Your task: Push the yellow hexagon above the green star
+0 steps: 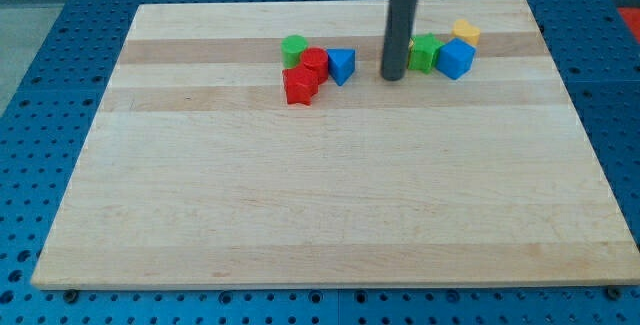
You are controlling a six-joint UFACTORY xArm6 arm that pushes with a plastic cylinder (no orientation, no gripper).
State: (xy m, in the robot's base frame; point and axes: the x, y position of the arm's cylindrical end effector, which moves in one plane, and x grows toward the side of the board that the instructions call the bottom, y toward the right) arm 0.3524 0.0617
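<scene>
The yellow hexagon [465, 33] lies mostly hidden behind my arm on the wooden board [320, 195]. The green star [425, 53] sits just right of it, touching a blue block [455, 59] on its right. My tip [392, 75] is on the board just left of the green star, close to it or touching it. The yellow hexagon is right behind my tip, beside the star.
A second cluster lies left of my tip: a green cylinder [294, 48], a red cylinder [314, 63], a red star-like block [300, 85] and a blue triangle [342, 65]. The board's top edge is close behind the blocks.
</scene>
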